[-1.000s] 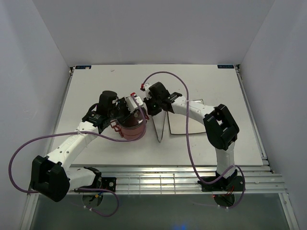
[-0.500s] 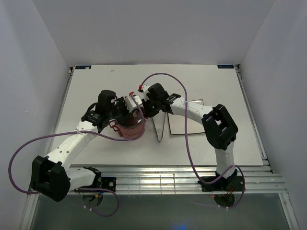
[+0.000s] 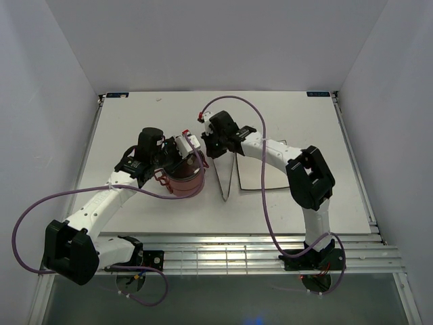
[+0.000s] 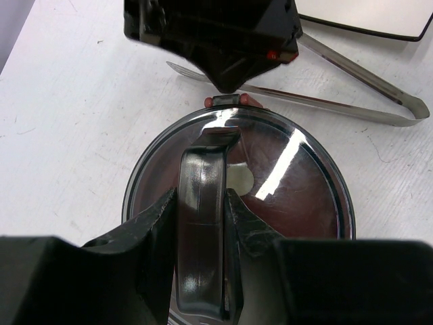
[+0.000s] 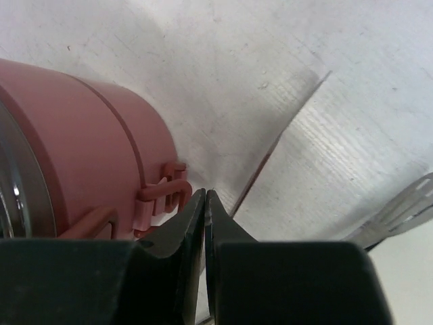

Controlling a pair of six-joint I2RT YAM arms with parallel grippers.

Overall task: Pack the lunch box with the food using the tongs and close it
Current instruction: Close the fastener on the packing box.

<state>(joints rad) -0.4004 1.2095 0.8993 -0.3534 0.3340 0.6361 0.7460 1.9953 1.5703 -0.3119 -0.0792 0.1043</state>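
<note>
The lunch box (image 3: 187, 180) stands stacked and dusty red left of centre, its grey top cover (image 4: 291, 196) on. My left gripper (image 4: 201, 196) (image 3: 177, 157) is above it, shut on the cover's dark arched handle (image 4: 201, 230). My right gripper (image 5: 205, 196) (image 3: 205, 147) is shut and empty, its tips beside the red side clasp (image 5: 162, 193) on the box's wall (image 5: 74, 142). The silver tongs (image 3: 226, 179) (image 4: 352, 108) lie on the table right of the box. The food is hidden.
A white square plate (image 3: 260, 166) lies right of the tongs, under the right forearm. One tong tip (image 5: 406, 203) shows at the right edge of the right wrist view. A purple cable (image 3: 233, 103) loops above the right wrist.
The right gripper has shifted slightly up, staying shut by the box's far side. The left gripper and box have not moved.
</note>
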